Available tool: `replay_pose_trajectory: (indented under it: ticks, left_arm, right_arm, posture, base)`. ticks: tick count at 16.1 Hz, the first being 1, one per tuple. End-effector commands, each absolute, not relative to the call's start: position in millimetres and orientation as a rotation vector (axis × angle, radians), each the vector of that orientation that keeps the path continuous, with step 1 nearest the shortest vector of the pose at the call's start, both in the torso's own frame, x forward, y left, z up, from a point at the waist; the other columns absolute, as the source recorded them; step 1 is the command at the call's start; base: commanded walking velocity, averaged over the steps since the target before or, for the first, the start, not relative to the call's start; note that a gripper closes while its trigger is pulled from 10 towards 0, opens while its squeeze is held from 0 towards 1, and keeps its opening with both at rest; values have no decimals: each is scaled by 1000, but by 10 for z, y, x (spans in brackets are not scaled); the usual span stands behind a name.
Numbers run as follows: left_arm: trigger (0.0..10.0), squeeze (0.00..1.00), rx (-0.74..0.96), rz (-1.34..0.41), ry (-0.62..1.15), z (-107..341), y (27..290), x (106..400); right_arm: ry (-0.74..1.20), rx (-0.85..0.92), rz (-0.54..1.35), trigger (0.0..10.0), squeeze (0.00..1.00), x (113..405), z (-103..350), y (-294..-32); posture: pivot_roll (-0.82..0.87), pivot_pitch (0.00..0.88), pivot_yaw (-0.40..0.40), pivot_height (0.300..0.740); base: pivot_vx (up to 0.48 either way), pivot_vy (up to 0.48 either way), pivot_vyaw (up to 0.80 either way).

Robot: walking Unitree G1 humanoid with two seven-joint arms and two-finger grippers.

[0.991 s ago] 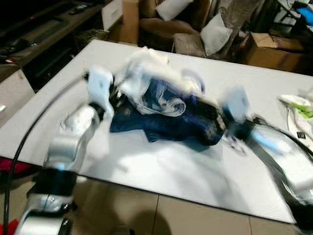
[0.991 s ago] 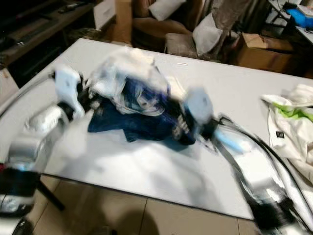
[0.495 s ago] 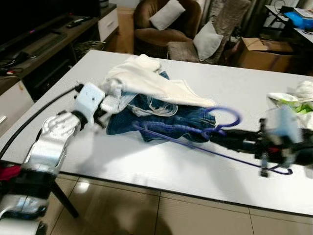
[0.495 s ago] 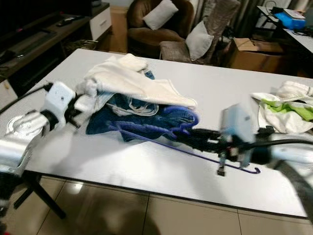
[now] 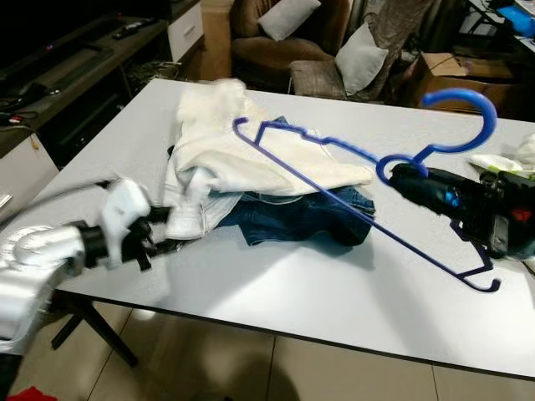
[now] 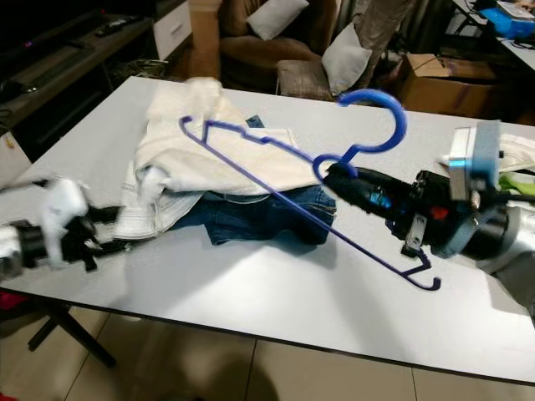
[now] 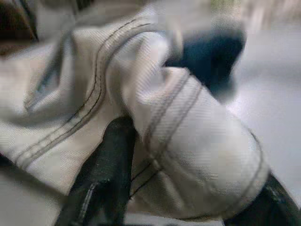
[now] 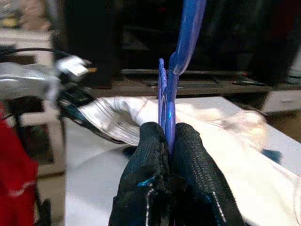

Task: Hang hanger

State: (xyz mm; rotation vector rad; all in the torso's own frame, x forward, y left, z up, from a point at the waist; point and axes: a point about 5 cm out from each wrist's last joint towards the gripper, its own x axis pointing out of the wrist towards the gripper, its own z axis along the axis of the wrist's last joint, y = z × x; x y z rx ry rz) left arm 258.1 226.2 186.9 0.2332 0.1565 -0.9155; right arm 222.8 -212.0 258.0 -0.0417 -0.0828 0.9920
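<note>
Hanger lifted clear, left gripper open at the counter's near-left corner

The right gripper (image 6: 334, 178) clamps the blue hanger (image 5: 351, 159) at its neck above the counter (image 5: 334, 309); the left gripper (image 5: 155, 238) is open at the white garment (image 5: 217, 159). Best keep the hanger level.

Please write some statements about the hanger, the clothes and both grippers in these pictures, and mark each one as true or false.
1. The right gripper is shut on the blue hanger. True.
2. The hanger lies flat on the white table. False: it is lifted above the clothes.
3. The left gripper is open at the cream garment. True.
4. The blue jeans lie on top of the cream garment. False: they lie beneath it.
</note>
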Motion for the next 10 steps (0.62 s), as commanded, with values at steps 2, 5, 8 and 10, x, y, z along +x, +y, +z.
replay_pose_trajectory:
  ticks: [2,5,8,10]
  left_arm:
    - [10000,1000,44,-923,-85,2295,2163,2569]
    - [10000,1000,-24,-714,-223,2444,2047,2782]
    - [10000,871,-6,-581,-207,2337,1911,2923]
    - [10000,580,-24,-455,-209,2222,1716,2980]
  right_arm:
    - [-77,-6,798,10000,0,2388,2486,-2071]
    - [-46,6,423,10000,0,2692,2334,-2076]
    - [-94,36,267,10000,0,2726,2285,-2044]
    - [-127,23,220,10000,0,2664,2225,-1887]
  posture:
    - [-21,0,0,740]
    - [-26,0,-5,740]
    - [-42,0,8,740]
    - [-53,0,9,740]
  base:
    - [0,0,0]
    - [0,0,0]
    - [0,0,0]
    - [0,0,0]
